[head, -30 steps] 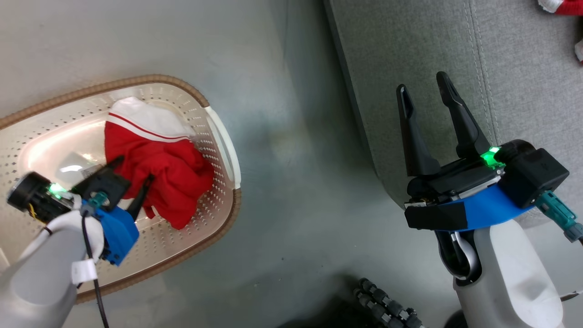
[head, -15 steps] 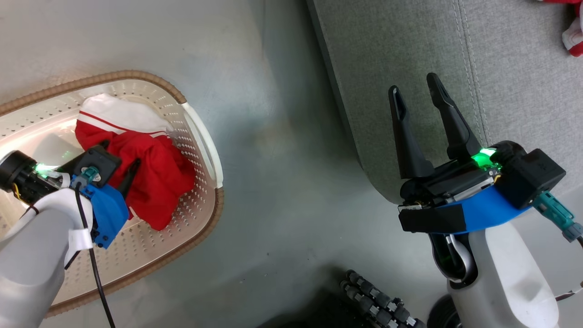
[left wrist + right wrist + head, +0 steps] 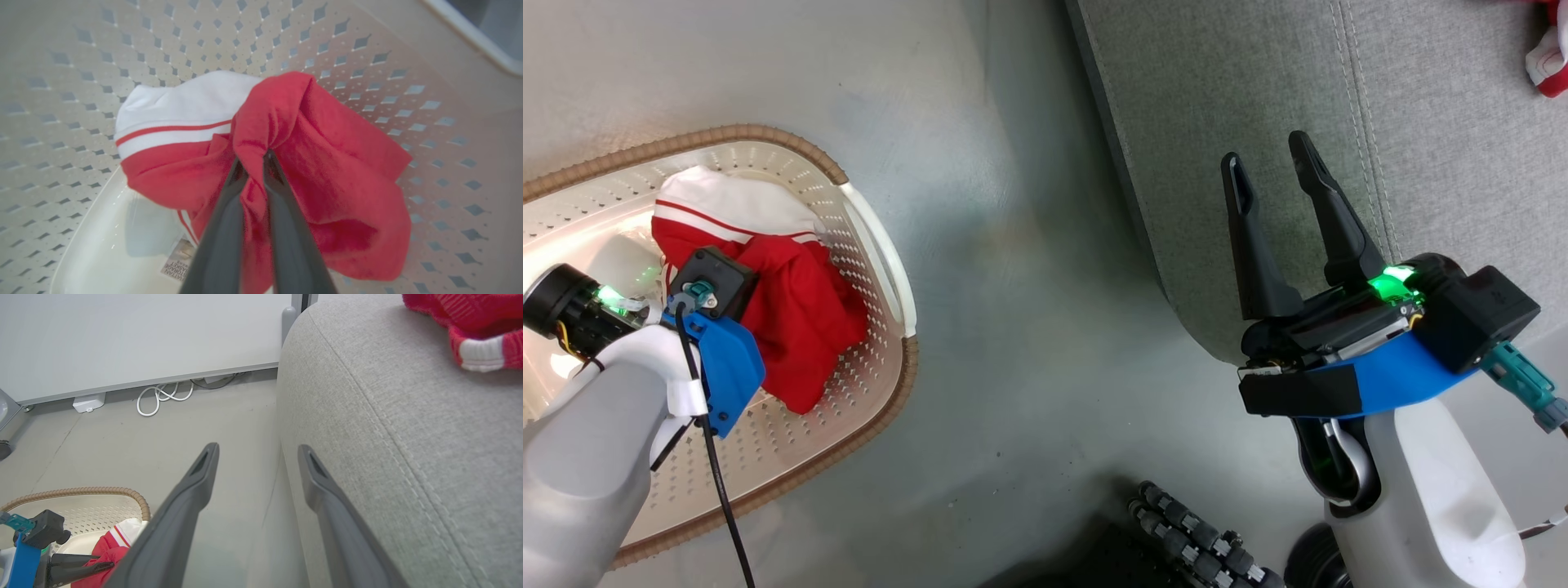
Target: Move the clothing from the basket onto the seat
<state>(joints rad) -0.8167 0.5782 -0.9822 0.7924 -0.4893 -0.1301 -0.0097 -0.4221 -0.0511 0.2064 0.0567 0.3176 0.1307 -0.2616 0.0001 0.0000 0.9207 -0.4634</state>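
One red garment with a white striped panel (image 3: 800, 318) lies bunched at the right end of the cream perforated basket (image 3: 870, 245). In the left wrist view my left gripper (image 3: 255, 161) is shut on a raised fold of this garment (image 3: 327, 163). My right gripper (image 3: 1265, 149) hangs open and empty over the front edge of the grey sofa (image 3: 1421, 122), fingers well apart (image 3: 257, 448). A second red and white garment (image 3: 478, 330) lies on the sofa seat (image 3: 388, 437), and its edge shows at the head view's top right (image 3: 1547, 61).
Grey floor (image 3: 1029, 286) separates the basket from the sofa. A black roller wheel of my base shows. A coiled white cable (image 3: 161, 398) sits at the foot of the pale wall. A paper label (image 3: 179, 261) is stuck to the basket's bottom.
My left gripper's fingers, spread over the red garment a second ago, have dropped into it and closed on a fold. The head camera has shifted. The right gripper stays open.
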